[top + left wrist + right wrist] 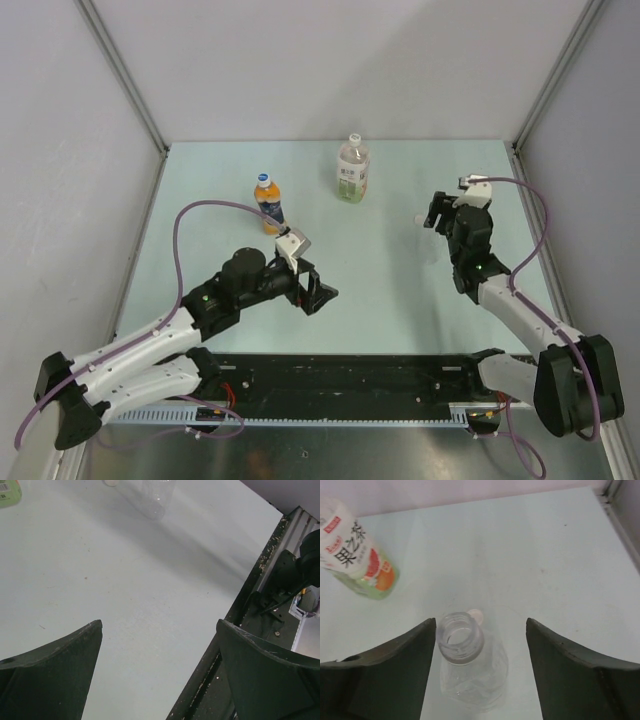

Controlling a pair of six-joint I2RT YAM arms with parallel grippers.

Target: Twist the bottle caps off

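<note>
Fingers of the right gripper point(481, 622) stand apart, with nothing clamped between them. From the right wrist view, the open neck of a clear bottle point(461, 641) rises between them, close against the left-hand finger and well clear of the other. The clear bottle stands upright on the pale green table point(400, 300) with no cap on its mouth. A small pale cap point(476, 615) lies on the table just behind the neck, clear of the bottle. Farther back and to the left in that view stands a green-labelled bottle point(355, 555) with fruit printed on its wrap. From above, that bottle point(352, 170) is near the far middle of the table and wears a whitish cap point(353, 139). To its left an orange bottle point(268, 205) stands upright with a blue cap point(264, 178) on top. The left gripper point(318, 290) hangs well above the near middle of the table, just in front of the orange bottle. Its fingers are spread wide, and only bare table shows between them in the left wrist view point(159, 625).
</note>
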